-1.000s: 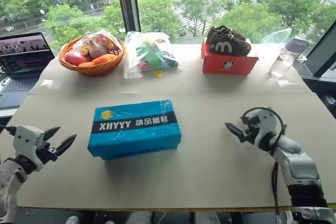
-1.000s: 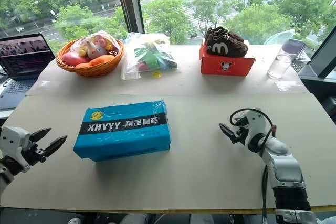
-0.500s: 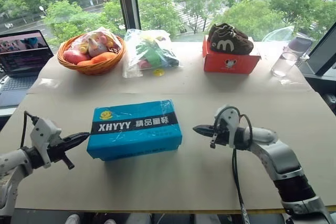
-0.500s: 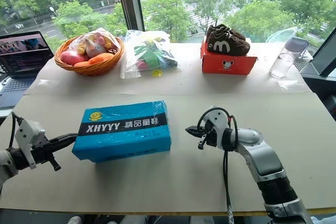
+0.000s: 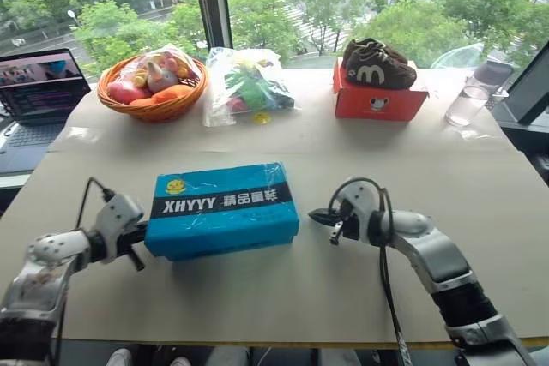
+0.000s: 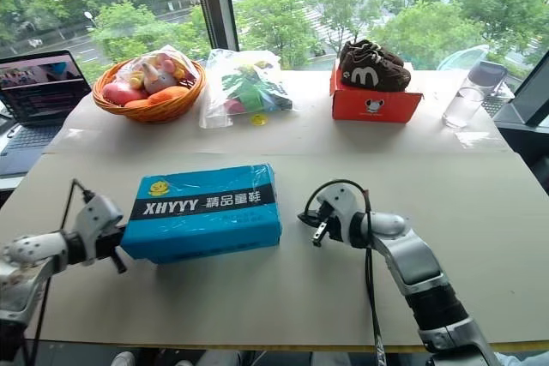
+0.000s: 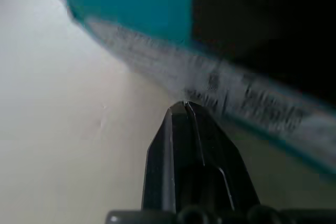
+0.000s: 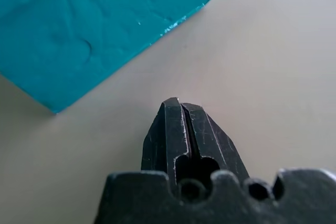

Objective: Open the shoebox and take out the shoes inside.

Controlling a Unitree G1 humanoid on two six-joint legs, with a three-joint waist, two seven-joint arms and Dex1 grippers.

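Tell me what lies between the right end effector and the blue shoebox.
Nothing: between the right end effector and the shoebox lies only a bare strip of table, as the left eye view and right wrist view show.

Bright blue shoebox (image 5: 222, 210) (black band, white lettering, yellow logo)
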